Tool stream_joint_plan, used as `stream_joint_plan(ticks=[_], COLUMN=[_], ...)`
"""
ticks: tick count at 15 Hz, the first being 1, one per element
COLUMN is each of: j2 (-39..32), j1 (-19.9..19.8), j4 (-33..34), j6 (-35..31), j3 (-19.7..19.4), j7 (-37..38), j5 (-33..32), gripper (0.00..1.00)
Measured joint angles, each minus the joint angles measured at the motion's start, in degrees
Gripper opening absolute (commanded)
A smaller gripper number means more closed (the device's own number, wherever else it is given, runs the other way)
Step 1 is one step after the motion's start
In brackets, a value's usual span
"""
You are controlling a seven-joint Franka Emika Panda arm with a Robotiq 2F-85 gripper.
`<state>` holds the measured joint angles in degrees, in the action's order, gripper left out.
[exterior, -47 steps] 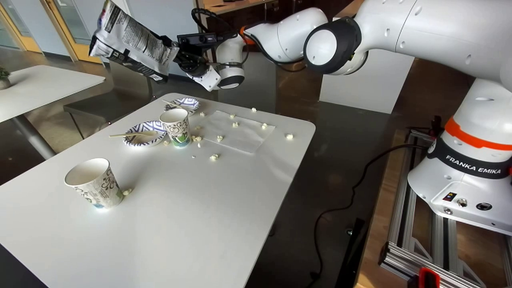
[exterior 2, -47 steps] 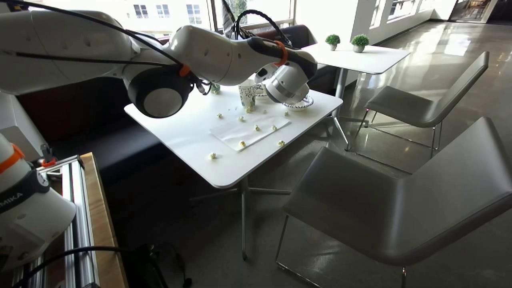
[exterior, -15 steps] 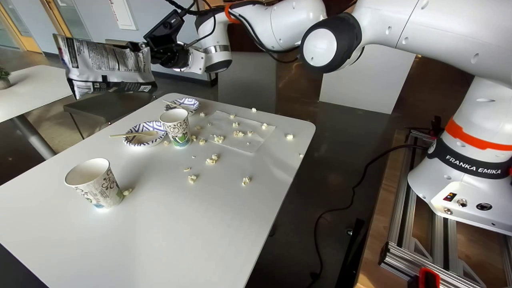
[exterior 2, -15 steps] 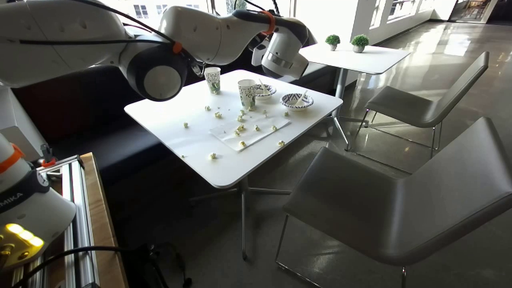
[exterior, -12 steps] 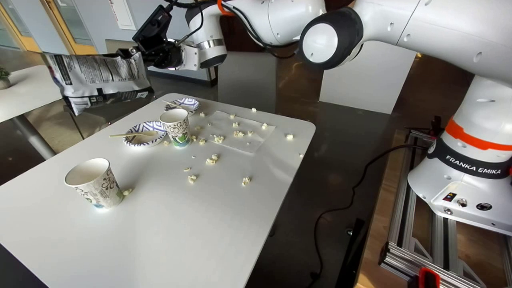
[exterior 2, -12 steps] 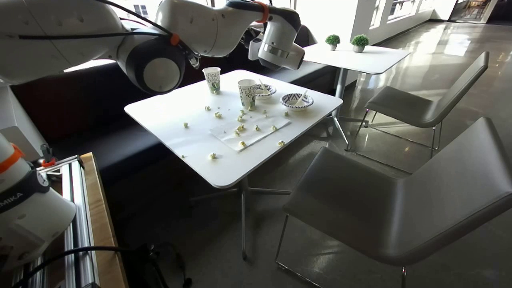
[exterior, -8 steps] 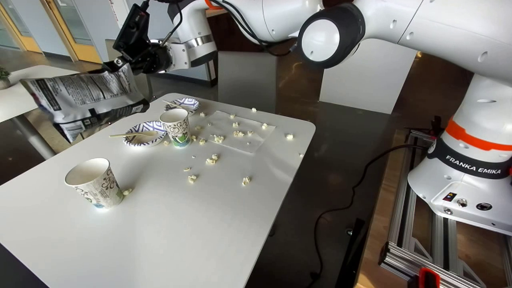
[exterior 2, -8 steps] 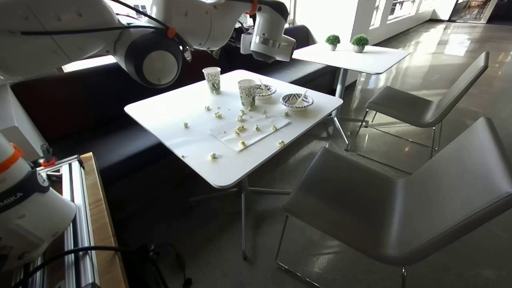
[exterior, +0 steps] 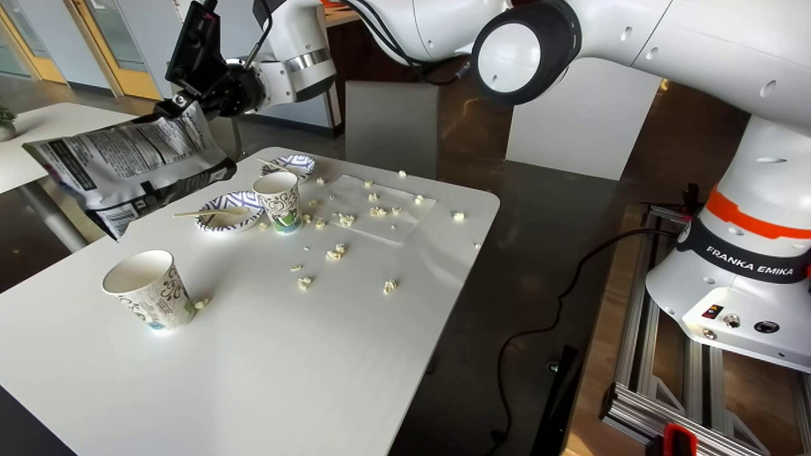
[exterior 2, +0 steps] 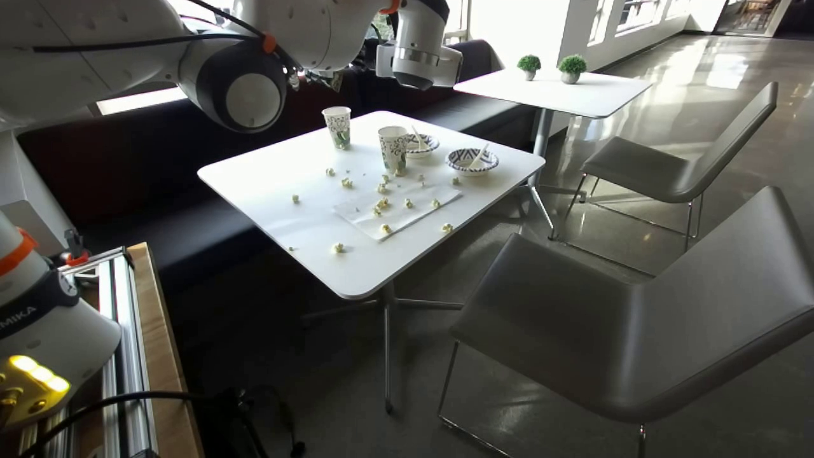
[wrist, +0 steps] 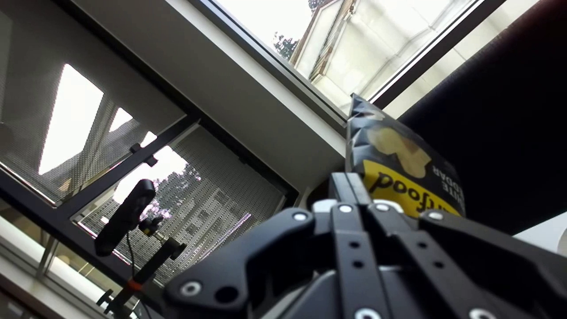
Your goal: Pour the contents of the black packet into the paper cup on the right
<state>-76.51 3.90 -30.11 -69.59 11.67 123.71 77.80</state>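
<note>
White table bore popcorn near right paper cup. Gripper pinched black packet, apart from cup; clean pour likely needed centring above it, slow tilt.

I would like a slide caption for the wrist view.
Black two-finger gripper pinching a crinkly black and yellow snack bag, glass windows behind.
</note>
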Motion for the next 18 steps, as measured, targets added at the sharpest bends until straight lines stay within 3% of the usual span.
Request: stream_joint_plan(ticks=[6, 11, 18], j2=[-0.6, -0.6, 5.5], j1=[0.9, 2.2, 2.7], j4=[-2.7, -9.9, -23.8], j6=[1.9, 3.3, -2.7], j3=[2.7, 4.9, 2.3], j7=[3.4, 8.3, 12.1], j5=[-0.1, 0.4, -1.8], gripper=[0.00, 0.00, 0.00])
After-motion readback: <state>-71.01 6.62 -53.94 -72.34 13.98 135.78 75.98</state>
